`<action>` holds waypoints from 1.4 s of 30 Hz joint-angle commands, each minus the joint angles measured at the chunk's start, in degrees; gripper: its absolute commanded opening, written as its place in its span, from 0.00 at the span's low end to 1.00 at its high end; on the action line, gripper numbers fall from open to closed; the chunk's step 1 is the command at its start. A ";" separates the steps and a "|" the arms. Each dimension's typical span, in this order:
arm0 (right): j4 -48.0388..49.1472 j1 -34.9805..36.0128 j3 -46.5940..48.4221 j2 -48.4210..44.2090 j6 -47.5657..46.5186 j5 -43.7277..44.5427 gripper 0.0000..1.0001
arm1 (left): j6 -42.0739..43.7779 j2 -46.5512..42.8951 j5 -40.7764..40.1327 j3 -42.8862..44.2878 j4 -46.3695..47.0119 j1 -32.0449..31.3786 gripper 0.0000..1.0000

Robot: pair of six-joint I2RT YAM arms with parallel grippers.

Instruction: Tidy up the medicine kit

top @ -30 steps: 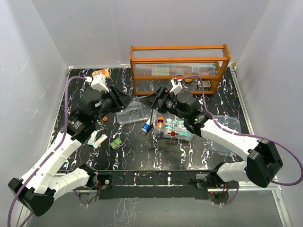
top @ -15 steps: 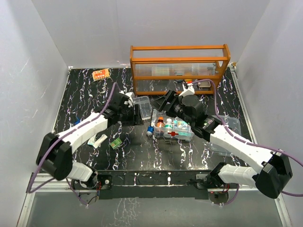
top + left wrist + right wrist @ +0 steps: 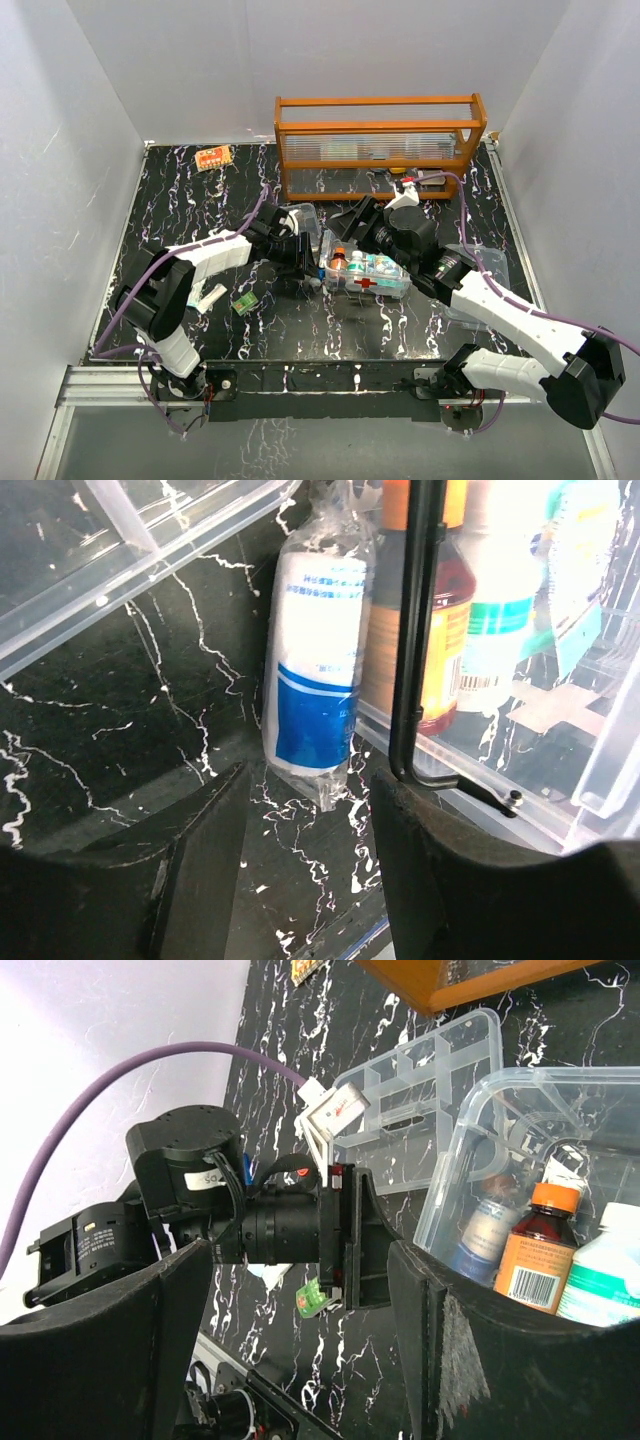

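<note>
The kit is only partly packed. The box (image 3: 368,285), red cross on its near wall, stands open a little toward 3 o'clock of the surface's (image 3: 190,200) middle. It already holds a row of bottles (image 3: 358,264), among them an orange-capped one (image 3: 535,1250).

The tray (image 3: 300,222) lies apart from the box, just off its corner at 10 o'clock. No item shows in its compartments. The lid (image 3: 490,265) looks to be the clear piece at the box's 3 o'clock, half hidden under the right arm, so tray and lid are both not yet fitted.

Several things remain loose:
- A blue-and-white wrapped roll (image 3: 312,650) lies on the surface along the box's 9 o'clock end, between box and tray.
- A green packet (image 3: 242,304) and a white strip (image 3: 205,295) lie near 8 o'clock.
- An orange packet (image 3: 212,157) sits far off at 10 o'clock.

The rack (image 3: 380,140) at 12 o'clock takes no part.

The left hand (image 3: 310,775) is low at the roll's near end, its fingers apart on either side and clamped on nothing. The right hand (image 3: 300,1260) hovers above the box's far side, fingers apart and empty.

I judge the task under half done. The roll looks like the item in hand, then the strays need collecting, and the tray and lid go on last.
</note>
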 commanded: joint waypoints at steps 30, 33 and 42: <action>1.50 0.22 0.45 -0.54 -1.66 -0.59 0.69 | -1.51 -12.55 -20.22 -2.92 -10.78 -0.06 0.00; 3.36 0.19 0.49 0.49 -3.27 -3.48 0.70 | -1.34 -19.11 -24.07 -3.33 -12.12 -0.05 0.00; 11.97 0.25 2.76 3.13 -13.07 -15.74 0.76 | 2.12 -34.24 -13.32 -0.72 -2.45 0.06 0.03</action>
